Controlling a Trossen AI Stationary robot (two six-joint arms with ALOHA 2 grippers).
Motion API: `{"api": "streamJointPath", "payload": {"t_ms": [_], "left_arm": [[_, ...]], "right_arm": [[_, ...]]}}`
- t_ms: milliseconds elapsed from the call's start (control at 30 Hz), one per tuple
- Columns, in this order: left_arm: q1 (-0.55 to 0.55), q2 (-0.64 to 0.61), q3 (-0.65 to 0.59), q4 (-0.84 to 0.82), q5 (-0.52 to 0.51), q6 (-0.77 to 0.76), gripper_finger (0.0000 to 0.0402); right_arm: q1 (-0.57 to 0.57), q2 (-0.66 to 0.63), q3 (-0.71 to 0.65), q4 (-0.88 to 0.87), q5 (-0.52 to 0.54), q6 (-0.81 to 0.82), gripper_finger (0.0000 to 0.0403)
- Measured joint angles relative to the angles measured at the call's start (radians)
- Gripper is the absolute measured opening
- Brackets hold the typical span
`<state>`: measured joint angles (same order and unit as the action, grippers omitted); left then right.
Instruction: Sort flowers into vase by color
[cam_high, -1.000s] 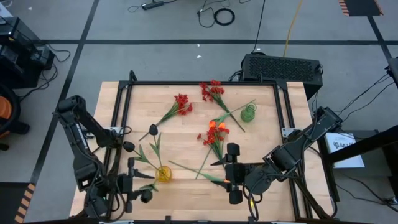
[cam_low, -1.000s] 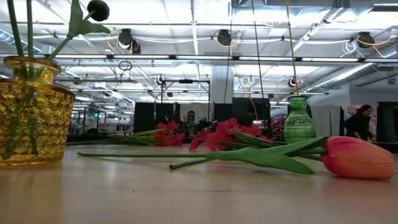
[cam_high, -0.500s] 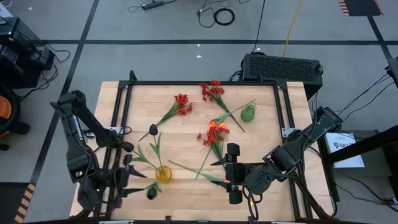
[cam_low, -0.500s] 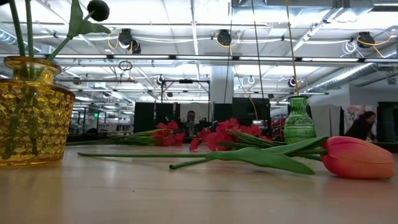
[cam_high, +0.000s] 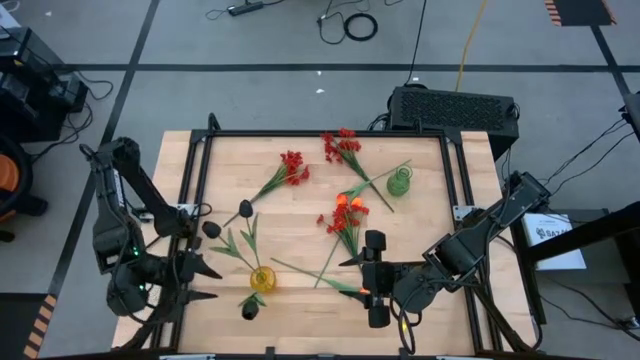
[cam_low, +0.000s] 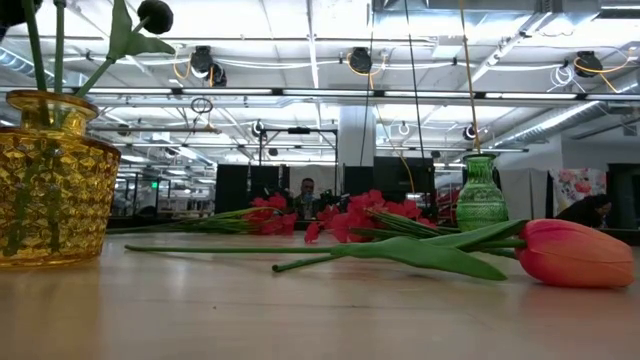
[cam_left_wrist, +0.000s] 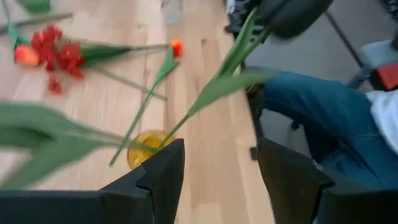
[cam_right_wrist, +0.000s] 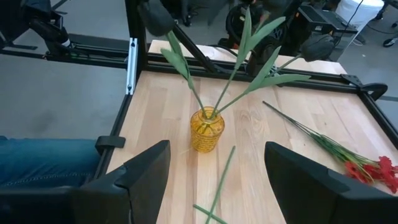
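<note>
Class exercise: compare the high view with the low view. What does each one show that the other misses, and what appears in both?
Only the high view shows both arms: the left gripper open beside the yellow vase, the right gripper open near the table's front, and the black flowers spreading from the vase. Only the low view shows the room behind, with ceiling lights and a person far off. Both show the yellow vase, the green vase, the red flowers and an orange tulip lying on the table.

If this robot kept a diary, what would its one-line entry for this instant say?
left gripper: open, beside yellow vase | black flowers: in yellow vase | right gripper: open, over orange flower
</note>
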<state>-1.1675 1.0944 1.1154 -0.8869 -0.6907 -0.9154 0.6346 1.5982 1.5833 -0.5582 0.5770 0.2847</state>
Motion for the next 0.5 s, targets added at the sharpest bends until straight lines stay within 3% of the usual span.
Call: {"api": "streamJointPath", "payload": {"t_ms": [133, 233, 333, 500], "left_arm": [[0.0, -0.007, 0.081, -0.011, -0.025, 0.077, 0.0208], [0.0, -0.007, 0.153, -0.022, -0.113, 0.154, 0.0208], [0.001, -0.007, 0.213, -0.018, -0.275, 0.225, 0.0208], [0.048, -0.009, 0.236, -0.018, -0.636, 0.292, 0.0208]], "right_arm": [[0.0, 0.0, 0.0, -0.015, 0.0, -0.006, 0.0254], [0.0, 0.0, 0.0, -0.02, 0.001, -0.007, 0.0254], [0.0, 0.0, 0.0, -0.02, 0.001, -0.008, 0.0254], [0.0, 0.0, 0.0, -0.024, 0.004, -0.009, 0.0254]]}}
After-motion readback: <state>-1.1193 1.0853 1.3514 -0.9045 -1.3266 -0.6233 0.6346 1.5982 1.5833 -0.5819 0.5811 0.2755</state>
